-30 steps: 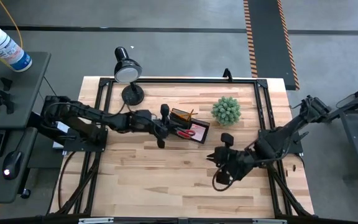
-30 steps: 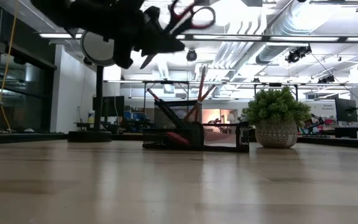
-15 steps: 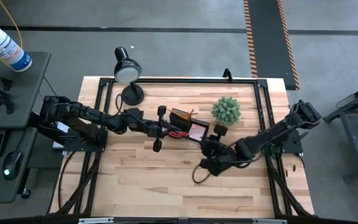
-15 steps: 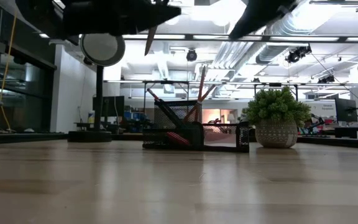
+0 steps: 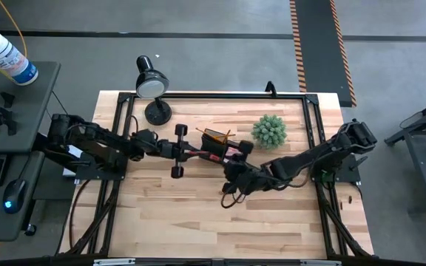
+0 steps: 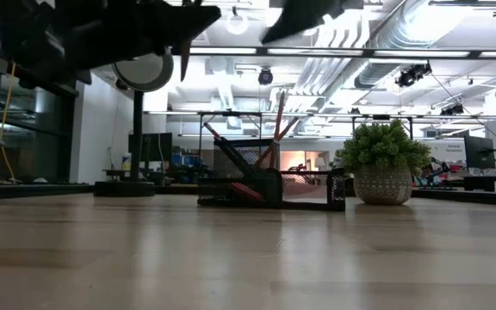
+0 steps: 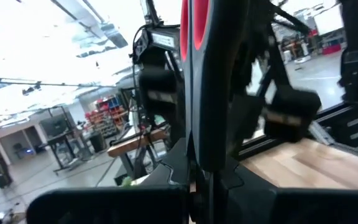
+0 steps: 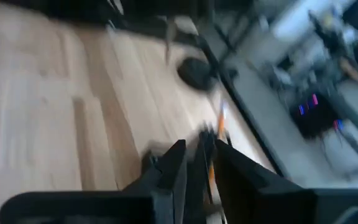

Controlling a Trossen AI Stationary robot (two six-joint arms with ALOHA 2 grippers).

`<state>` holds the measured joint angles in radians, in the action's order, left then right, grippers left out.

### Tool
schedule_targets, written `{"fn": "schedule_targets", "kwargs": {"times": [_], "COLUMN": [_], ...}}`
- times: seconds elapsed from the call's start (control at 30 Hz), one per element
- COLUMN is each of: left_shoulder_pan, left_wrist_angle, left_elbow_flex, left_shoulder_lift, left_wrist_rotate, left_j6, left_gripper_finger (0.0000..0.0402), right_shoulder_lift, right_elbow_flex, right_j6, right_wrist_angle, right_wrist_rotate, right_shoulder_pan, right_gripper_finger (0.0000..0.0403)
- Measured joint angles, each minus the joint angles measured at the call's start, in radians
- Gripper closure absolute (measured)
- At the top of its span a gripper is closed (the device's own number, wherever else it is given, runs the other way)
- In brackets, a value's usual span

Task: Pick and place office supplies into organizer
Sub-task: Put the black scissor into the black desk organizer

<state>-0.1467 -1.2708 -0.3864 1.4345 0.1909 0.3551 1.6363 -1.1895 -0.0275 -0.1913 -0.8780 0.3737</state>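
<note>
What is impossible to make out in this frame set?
- Right claw: open or shut unclear; the right wrist view is motion-blurred and the high view too small.
- Organizer contents: partly covered by both arms from above.
- Scissors: cut off by the left wrist view's top edge.

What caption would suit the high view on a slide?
Both arms meet at the organizer: left gripper holding scissors, right gripper empty near them.

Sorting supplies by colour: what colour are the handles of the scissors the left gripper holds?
Red. The scissors show it best in the left wrist view, clamped in the left gripper.
</note>
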Motion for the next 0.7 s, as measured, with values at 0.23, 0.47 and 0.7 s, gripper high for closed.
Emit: {"fn": "schedule_targets", "kwargs": {"times": [0.23, 0.47, 0.7], "left_shoulder_pan": [0.0, 0.001, 0.003], "left_wrist_angle": [-0.014, -0.013, -0.007], "left_elbow_flex": [0.017, 0.017, 0.017], "left_shoulder_lift": [0.0, 0.0, 0.0], "left_wrist_rotate": [0.043, 0.112, 0.127], "left_j6": [-0.036, -0.049, -0.048], "left_gripper_finger": [0.0401, 0.0401, 0.0401], "right_shoulder_lift": [-0.009, -0.009, -0.009], "right_elbow_flex": [0.0, -0.001, -0.001], "right_j6": [0.345, 0.45, 0.467], "right_wrist_angle": [0.32, 0.462, 0.549], "right_wrist_rotate": [0.126, 0.251, 0.36], "right_shoulder_pan": [0.0, -0.004, -0.01], "right_gripper_finger": [0.0278, 0.0214, 0.0199]}}
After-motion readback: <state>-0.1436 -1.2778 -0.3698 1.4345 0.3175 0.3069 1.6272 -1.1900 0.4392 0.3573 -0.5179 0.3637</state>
